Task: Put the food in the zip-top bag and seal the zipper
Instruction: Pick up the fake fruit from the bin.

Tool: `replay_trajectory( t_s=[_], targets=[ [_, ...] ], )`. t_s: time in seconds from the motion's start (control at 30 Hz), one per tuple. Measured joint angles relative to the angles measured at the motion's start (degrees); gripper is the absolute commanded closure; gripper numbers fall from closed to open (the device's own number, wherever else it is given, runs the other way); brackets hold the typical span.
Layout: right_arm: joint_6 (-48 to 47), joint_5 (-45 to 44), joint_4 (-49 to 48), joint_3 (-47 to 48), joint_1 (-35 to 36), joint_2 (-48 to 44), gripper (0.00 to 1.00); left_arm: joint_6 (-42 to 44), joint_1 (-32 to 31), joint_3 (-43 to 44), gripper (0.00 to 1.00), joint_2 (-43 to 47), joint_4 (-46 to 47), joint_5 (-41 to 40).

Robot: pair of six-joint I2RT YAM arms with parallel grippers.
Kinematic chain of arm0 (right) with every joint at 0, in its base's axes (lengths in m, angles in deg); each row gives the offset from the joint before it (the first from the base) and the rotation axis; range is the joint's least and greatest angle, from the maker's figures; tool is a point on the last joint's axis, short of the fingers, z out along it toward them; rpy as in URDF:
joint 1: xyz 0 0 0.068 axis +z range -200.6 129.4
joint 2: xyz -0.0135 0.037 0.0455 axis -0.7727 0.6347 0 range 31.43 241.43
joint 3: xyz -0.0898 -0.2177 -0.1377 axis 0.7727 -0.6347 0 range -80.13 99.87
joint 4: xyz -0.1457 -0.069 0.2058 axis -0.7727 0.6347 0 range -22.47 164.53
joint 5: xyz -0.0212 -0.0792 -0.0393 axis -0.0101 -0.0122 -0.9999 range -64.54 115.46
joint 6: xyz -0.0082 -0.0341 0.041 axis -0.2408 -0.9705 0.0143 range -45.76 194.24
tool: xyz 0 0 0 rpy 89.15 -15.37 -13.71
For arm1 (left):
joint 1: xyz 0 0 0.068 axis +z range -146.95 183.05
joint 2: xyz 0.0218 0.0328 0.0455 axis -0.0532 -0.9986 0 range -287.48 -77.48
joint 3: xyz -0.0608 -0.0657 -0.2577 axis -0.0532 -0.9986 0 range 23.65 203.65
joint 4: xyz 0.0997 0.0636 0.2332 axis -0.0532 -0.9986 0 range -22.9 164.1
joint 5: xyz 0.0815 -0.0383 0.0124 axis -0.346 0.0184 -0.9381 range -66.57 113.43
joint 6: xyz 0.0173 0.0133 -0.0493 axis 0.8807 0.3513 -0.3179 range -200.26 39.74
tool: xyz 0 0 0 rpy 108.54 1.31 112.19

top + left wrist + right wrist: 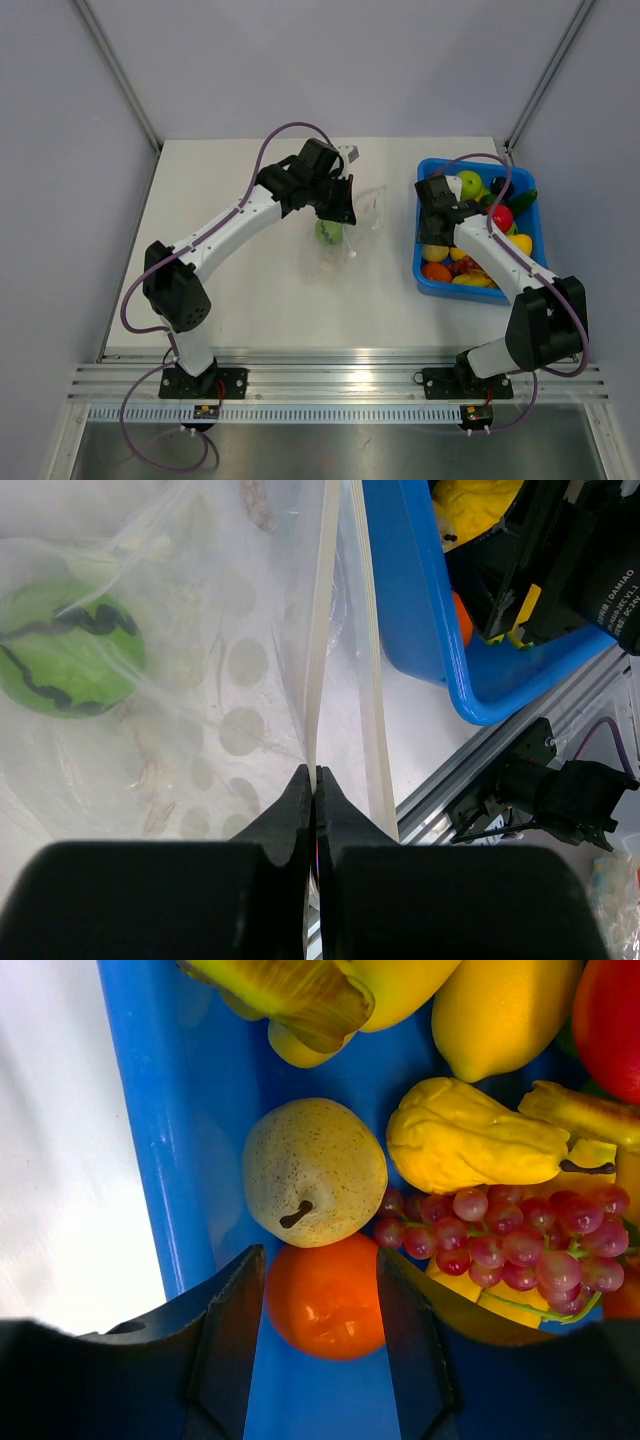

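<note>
The clear zip-top bag [352, 232] lies mid-table with a green striped toy fruit [328, 231] inside it. My left gripper [338, 208] is shut on the bag's mouth edge. In the left wrist view the pale zipper [322, 630] runs straight up from the closed fingertips of the left gripper [316, 772], and the green fruit [68, 648] shows through the plastic. My right gripper [440, 228] reaches down into the blue bin [424, 270]. In the right wrist view the right gripper [320, 1270] is closing on a glossy orange fruit [325, 1300], with a finger at each side of it.
A speckled pale pear [315, 1170], red grapes [500, 1245] and yellow pieces [470, 1145] crowd round the orange fruit. The bin's blue wall [160, 1110] stands close beside the left finger. The bin [410, 600] lies just right of the bag.
</note>
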Motion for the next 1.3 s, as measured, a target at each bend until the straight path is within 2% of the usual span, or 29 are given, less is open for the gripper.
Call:
replay_trajectory(
  t_s=[0.2, 0.53, 0.57, 0.73, 0.77, 1.1, 1.3],
  targets=[
    [-0.7, 0.1, -0.2, 0.1, -0.8, 0.2, 0.45, 0.0, 0.0, 0.0, 1.0, 0.0, 0.0, 0.2],
    [-1.8, 0.8, -1.7, 1.5, -1.4, 3.5, 0.62, 0.0, 0.0, 0.0, 1.0, 0.0, 0.0, 0.2],
    [-1.9, 0.8, -1.7, 1.5, -1.4, 3.6, 0.69, 0.0, 0.0, 0.0, 1.0, 0.0, 0.0, 0.2],
    [-1.9, 0.8, -1.8, 1.9, -1.4, 3.6, 0.87, 0.0, 0.0, 0.0, 1.0, 0.0, 0.0, 0.2],
    [-1.8, 0.8, -1.8, 1.9, -1.4, 3.6, 1.0, 0.0, 0.0, 0.0, 1.0, 0.0, 0.0, 0.2],
    [-1.0, 0.4, 1.4, 3.0, -1.4, 0.7, 1.0, 0.0, 0.0, 0.0, 1.0, 0.0, 0.0, 0.3],
    [-0.9, 0.9, 6.0, 9.8, -1.4, -5.3, 1.0, 0.0, 0.0, 0.0, 1.0, 0.0, 0.1, 0.4]
  ],
)
